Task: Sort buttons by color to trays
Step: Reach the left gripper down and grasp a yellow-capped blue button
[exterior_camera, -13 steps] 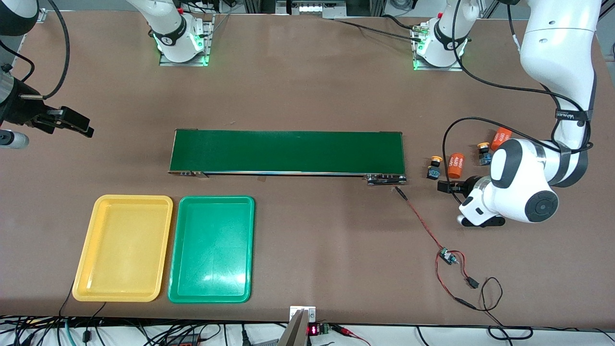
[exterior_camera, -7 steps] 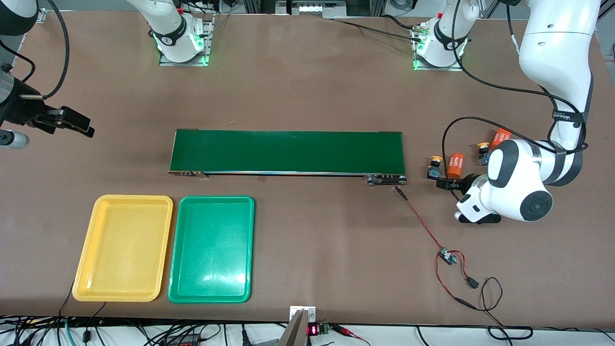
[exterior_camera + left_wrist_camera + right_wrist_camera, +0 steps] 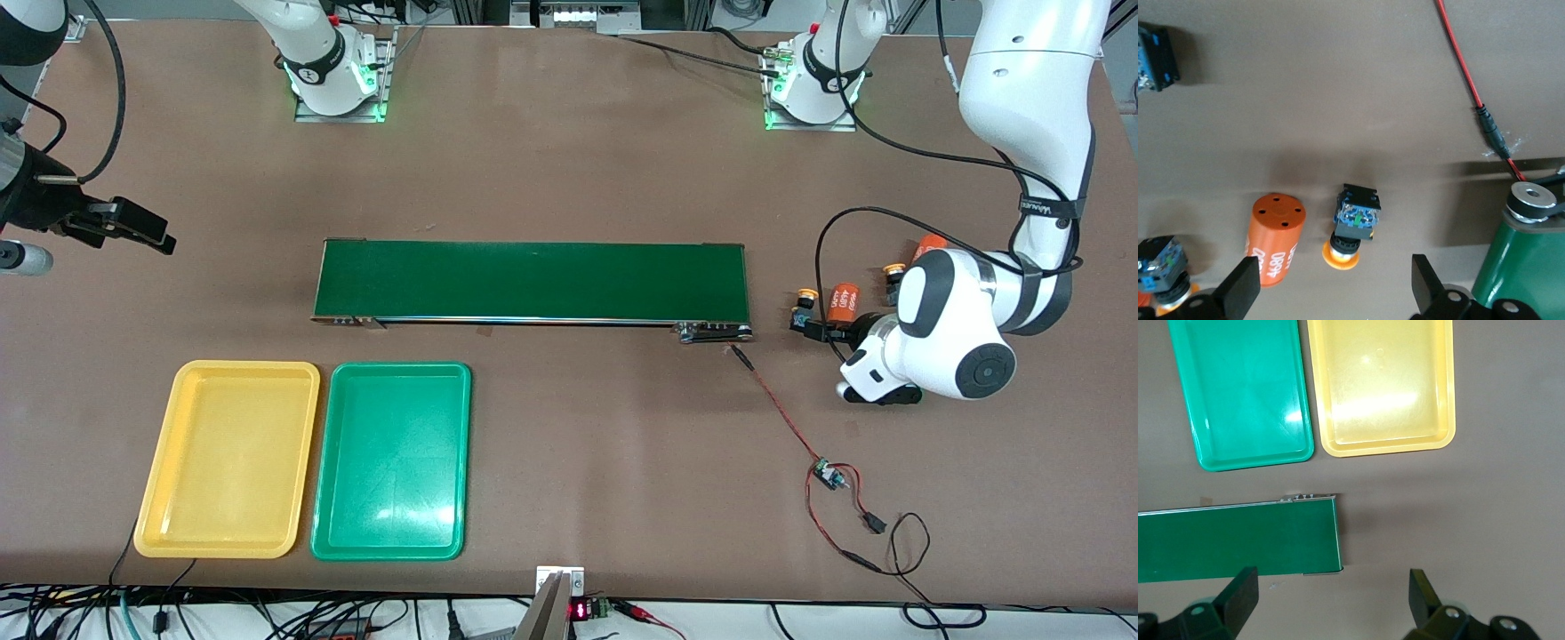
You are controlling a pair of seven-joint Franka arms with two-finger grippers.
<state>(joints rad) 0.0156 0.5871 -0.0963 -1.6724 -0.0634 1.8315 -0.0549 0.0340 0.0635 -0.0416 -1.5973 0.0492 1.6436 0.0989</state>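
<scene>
A yellow-capped button (image 3: 805, 298) lies on its side on the table between the conveyor's end and an orange cylinder (image 3: 843, 302). My left gripper (image 3: 816, 331) hangs open just over it. In the left wrist view the button (image 3: 1353, 223) lies between the open fingers (image 3: 1241, 292), and the gripper (image 3: 1333, 293) is empty. A second yellow-capped button (image 3: 893, 271) peeks out by the left arm. A third button body (image 3: 1155, 57) shows no cap. The yellow tray (image 3: 228, 458) and green tray (image 3: 391, 460) lie empty, side by side. My right gripper (image 3: 133, 227) waits open at the right arm's end.
The dark-green conveyor belt (image 3: 532, 280) lies across the table's middle. A second orange cylinder (image 3: 927, 251) lies by the left arm. A red wire (image 3: 787, 418) with a small board runs from the conveyor's end toward the front camera. The right wrist view shows both trays (image 3: 1381, 383).
My left gripper has moved toward the conveyor's end and now hangs over the yellow-capped button. The right arm has not moved.
</scene>
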